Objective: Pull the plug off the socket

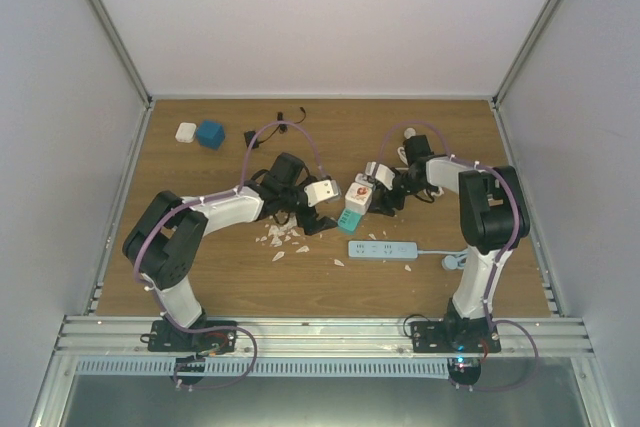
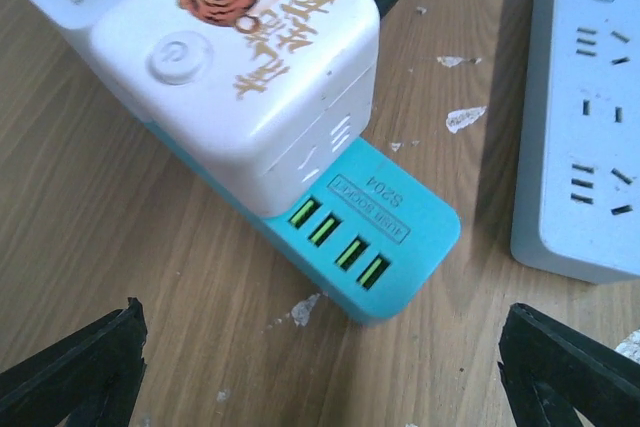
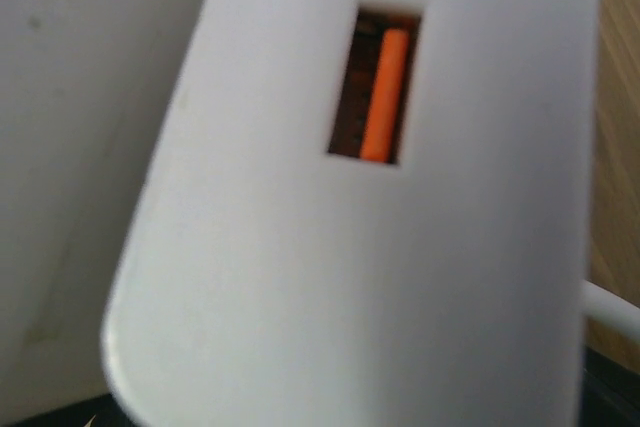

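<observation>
Left fingers [image 2: 70, 372] gape wide on nothing, poised just near of the teal socket [image 2: 380, 237] lying on the counter [image 2: 120, 247], the white plug [image 2: 240, 67] sitting on its far end. Left arm [image 1: 215, 209] reaches in low, elbow folded; right arm [image 1: 485, 212] stands tall, bending inward. Right fingers [image 1: 392, 189] sit at the plug overhead, but their own wrist view shows only its white face, so their grip I cannot tell.

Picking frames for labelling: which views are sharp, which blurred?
Top external: evenly lit, sharp, only soft shadows on the brown wooden table. Left wrist: crisp on the white tiger-print cube adapter and teal plastic USB block. Right wrist: too close, the white plastic face with its orange USB tongue is blurred.
</observation>
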`<state>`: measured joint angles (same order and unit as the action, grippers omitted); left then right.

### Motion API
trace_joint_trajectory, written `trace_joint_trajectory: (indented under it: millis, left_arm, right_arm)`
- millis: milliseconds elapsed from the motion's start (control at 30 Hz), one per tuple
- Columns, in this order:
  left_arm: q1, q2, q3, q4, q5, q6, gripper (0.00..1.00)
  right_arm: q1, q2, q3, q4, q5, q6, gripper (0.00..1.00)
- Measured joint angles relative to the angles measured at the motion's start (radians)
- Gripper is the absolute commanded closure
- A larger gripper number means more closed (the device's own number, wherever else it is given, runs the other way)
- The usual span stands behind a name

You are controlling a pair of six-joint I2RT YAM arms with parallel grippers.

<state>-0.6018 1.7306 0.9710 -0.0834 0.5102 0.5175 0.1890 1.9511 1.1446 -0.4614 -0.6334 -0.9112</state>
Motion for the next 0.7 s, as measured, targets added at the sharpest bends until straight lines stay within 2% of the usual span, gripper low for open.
trace_joint_trajectory:
  millis: [267,700]
  left_arm:
    - [-0.058,0.008,-0.027,0.022,-0.117,-0.028,0.02]
    - [-0.068,0.023,-0.036,0.016,-0.266,-0.027,0.03]
  right_arm:
    - [0.069,0.0,-0.017,0.092,0.004,0.158,0.17]
    - [0.112,-0.018,-0.061,0.15,-0.037,0.276,0.18]
